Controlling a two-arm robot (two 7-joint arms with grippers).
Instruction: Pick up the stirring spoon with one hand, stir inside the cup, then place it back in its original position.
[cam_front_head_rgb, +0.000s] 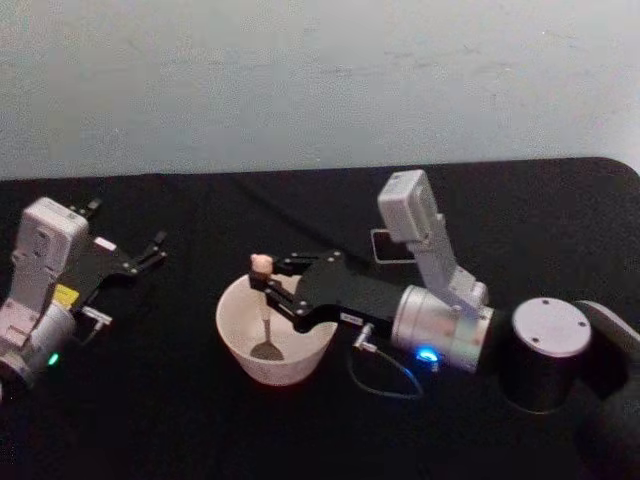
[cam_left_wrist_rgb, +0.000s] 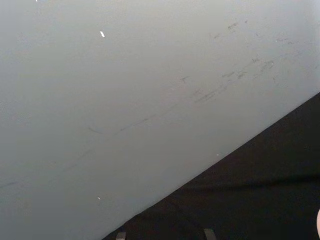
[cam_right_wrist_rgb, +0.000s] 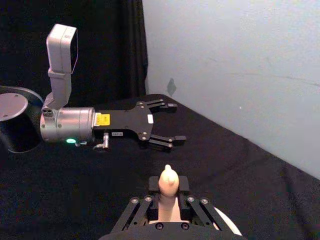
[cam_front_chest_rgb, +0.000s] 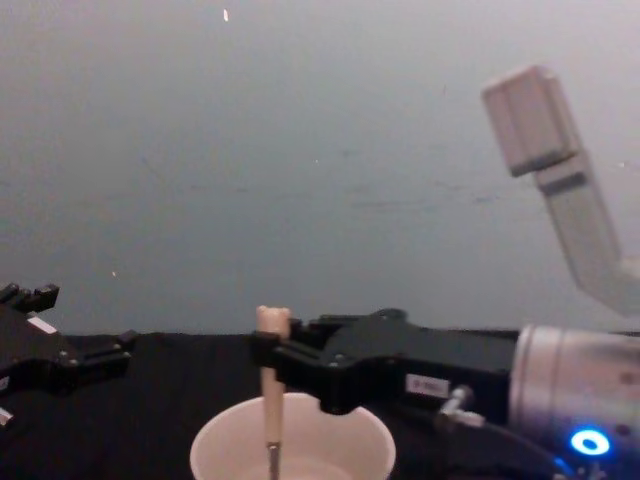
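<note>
Right arm is doing the work here. My right gripper (cam_front_head_rgb: 266, 287) is pinched on the stirring spoon (cam_front_head_rgb: 265, 322), high up on the beige handle just under the little bear head. The spoon stands pretty much upright inside the cup (cam_front_head_rgb: 229, 312), with its bowl end down near the bottom. The chest view backs that up: the thin shaft drops straight past the rim from my fingers (cam_front_chest_rgb: 262, 352).

The cup sits on the black table (cam_front_head_rgb: 150, 410), roughly in front of me. My left gripper (cam_front_head_rgb: 126, 226) is parked off to the left, well apart from the cup, fingers spread and holding nothing.

Handling thoughts, all guesswork from looks:
- The spoon reads as really light and stiff, so weight shouldn't be an issue. Twisting is the worry, since a slim round-ish handle could roll between flat pads.
- The fat beige part is the place to hold. The dark metal shaft is too thin and probably slick.
- The cup looks light too, with a thin rim and smooth walls. If I stir wide and bump the wall, I'd expect it to skate on the cloth or tip, so small circles in the middle.
</note>
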